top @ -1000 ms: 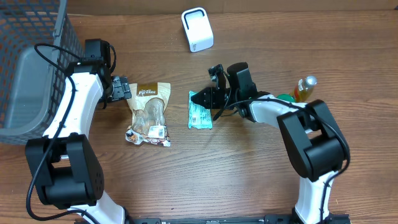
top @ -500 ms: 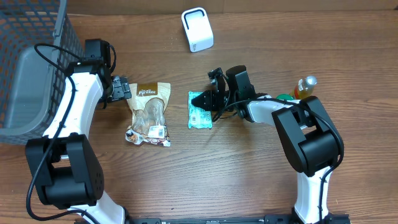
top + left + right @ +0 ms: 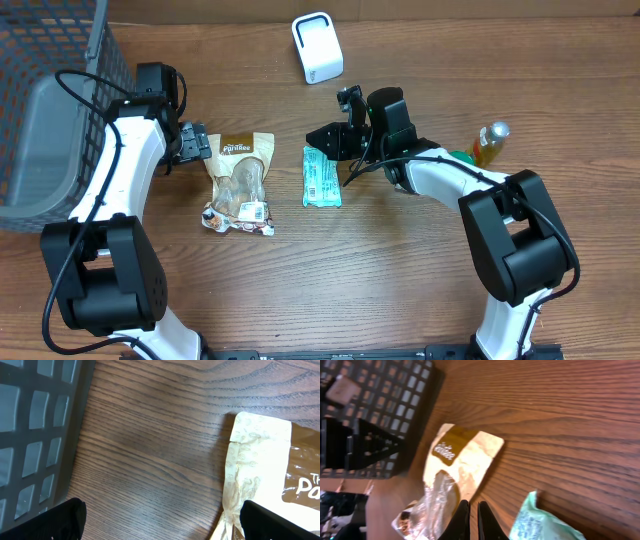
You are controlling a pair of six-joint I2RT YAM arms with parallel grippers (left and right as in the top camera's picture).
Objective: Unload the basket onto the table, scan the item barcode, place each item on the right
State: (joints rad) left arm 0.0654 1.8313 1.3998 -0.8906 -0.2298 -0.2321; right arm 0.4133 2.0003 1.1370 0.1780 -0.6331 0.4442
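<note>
1. The left gripper (image 3: 193, 143) has its fingers spread as wide as they go. In the left wrist view the two black fingertips (image 3: 62, 520) sit at opposite bottom corners, with bare wood and the edge of the pouch between them, but they hold nothing.
2. That gripper is low over the wooden table (image 3: 380, 270). It lies between the dark grey mesh basket (image 3: 50, 100) and the top edge of the tan and brown snack pouch with a clear window (image 3: 240, 183). It is just beside the pouch, and I cannot tell whether they touch.
3. The right gripper (image 3: 318, 137) is closed. In the right wrist view its dark fingers (image 3: 462, 520) meet with only a thin slit between them, and nothing is pinched there.
4. The flat teal plastic packet (image 3: 321, 178) lies flat on the table, right of the pouch and apart from it. The closed right fingertips are just past its far end. The right wrist view shows the packet's corner (image 3: 545, 522) beside the fingers, not between them.
5. The white box-shaped scanner (image 3: 317, 47) stands near the table's far edge, well apart from the packet.
6. An amber bottle with a silver cap (image 3: 490, 140) lies to the right, behind the right arm.
</note>
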